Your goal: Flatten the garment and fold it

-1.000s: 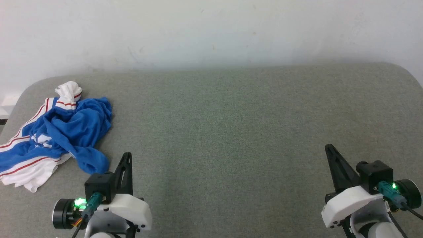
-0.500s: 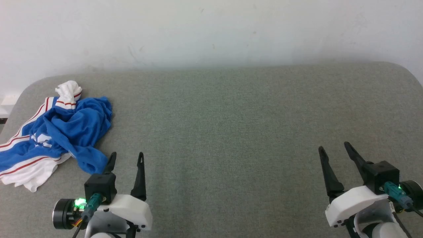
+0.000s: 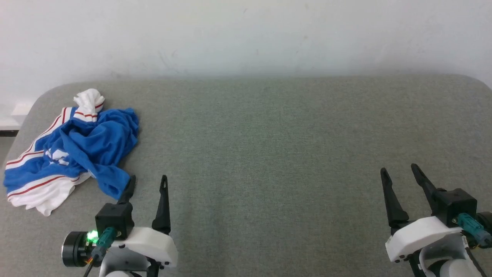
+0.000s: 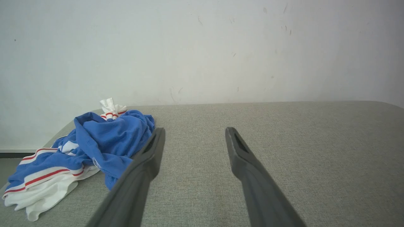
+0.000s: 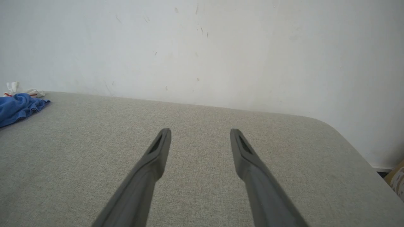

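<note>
We are at the very start of the job. The jersey T-shirt [image 3: 77, 146] lies in a crumpled heap by the left edge of the grey fabric-covered worktop [image 3: 269, 154], toward its far corner. Its bright blue body is bunched over itself. A white sleeve [image 3: 88, 100] with red trim is twisted up at the far end, and a white, red-striped part spills toward the near-left edge. Nothing is flattened and no fold has been made. White lettering shows among the creases, but we cannot read it.

Our left end effector [image 3: 148, 179] hovers at the near left, its two dark fingers spread with nothing between them. One fingertip sits just beside the nearest blue flap [image 3: 115, 184] of the shirt; we cannot tell whether it touches the cloth. Our right end effector [image 3: 398, 169] is likewise spread and empty, over bare worktop at the near right, well apart from the shirt.

We judge the step in hand to be the first reach for the shirt. As we see it, the next move calls for the left arm to swing toward the heap and pinch one edge, a hem or a shoulder, rather than a thick bunch. It would then draw the shirt toward the middle, where both arms can work on it. The right arm would have to cross most of the worktop to help. Because the heap sits close to the left edge, a pull the wrong way could send it over.
</note>
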Robot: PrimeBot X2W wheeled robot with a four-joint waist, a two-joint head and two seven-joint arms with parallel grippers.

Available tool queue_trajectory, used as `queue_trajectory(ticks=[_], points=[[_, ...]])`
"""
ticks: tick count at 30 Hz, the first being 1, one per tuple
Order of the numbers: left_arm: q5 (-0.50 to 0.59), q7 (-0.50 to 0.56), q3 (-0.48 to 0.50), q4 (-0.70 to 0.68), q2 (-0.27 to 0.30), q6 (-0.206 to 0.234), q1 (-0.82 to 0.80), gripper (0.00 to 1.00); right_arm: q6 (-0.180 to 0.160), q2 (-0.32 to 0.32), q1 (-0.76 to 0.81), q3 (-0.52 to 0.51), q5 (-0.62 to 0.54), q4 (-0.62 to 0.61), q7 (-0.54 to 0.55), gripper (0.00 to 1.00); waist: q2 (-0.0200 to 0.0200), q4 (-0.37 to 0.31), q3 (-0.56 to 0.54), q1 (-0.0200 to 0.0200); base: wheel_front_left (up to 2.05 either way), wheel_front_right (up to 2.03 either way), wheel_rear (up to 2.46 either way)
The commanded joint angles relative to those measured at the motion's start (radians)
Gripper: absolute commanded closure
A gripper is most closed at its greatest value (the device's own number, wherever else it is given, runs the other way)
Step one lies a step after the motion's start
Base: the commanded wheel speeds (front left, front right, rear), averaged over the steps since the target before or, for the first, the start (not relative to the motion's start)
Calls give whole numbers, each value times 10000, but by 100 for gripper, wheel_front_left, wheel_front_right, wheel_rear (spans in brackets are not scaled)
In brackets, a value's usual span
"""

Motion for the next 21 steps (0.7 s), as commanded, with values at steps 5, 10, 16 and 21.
queue_trajectory(ticks=[5, 10, 16, 21], points=[[-164, -197, -58, -59, -13, 72, 86, 0, -5, 13, 21, -128, 177, 76, -181, 0, 0, 333, 41, 0, 0, 0, 0], [-244, -281, -68, -83, -15, 91, 114, 0, -6, 15, 2, -168, 181, 93, -265, 0, 0, 590, 66, 0, 0, 0, 0], [-410, -407, -102, -142, -18, 136, 158, 0, -7, 17, -52, -192, 197, 143, -390, 0, 0, 1026, 120, 0, 0, 0, 0], [-506, -511, -135, -178, -20, 171, 209, 0, -7, 19, -55, -172, 126, 174, -495, 0, 0, 1439, 159, 0, 0, 0, 0]])
